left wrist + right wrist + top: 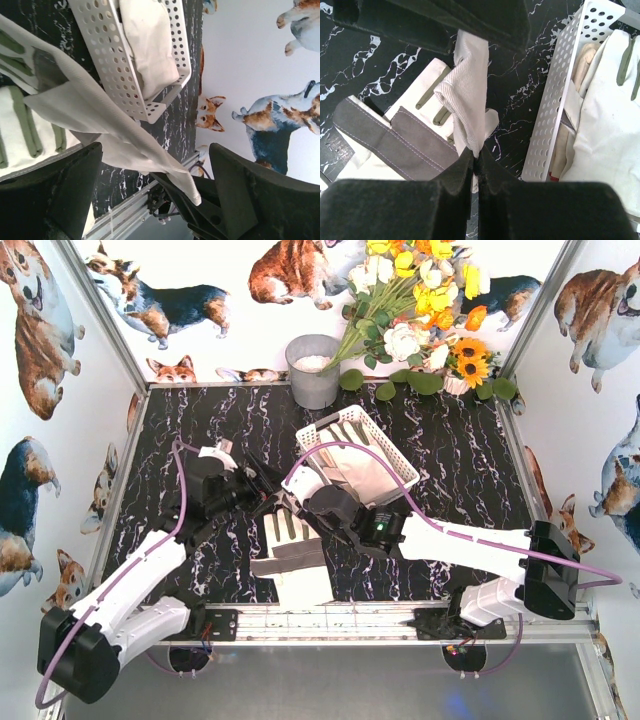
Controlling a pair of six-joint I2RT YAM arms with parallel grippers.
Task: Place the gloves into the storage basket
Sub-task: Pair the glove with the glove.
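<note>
My right gripper [476, 157] is shut on the edge of a cream-white glove [470, 85], which hangs stretched above the table. The same glove [100, 115] runs between the wide-apart fingers of my left gripper [155, 147]; that gripper is open and does not clamp it. In the top view both grippers meet at mid-table, left gripper [255, 490] and right gripper [288, 505]. Under them a second glove [290, 555] with grey patches lies flat on the table. The white perforated storage basket [395, 445] stands just behind, to the right, with gloves [605, 115] lying in it.
A grey round bucket [313, 370] stands at the back centre, with a bunch of flowers [420, 310] to its right. An aluminium rail [330, 618] runs along the near edge. Corgi-print walls close in the left, back and right sides.
</note>
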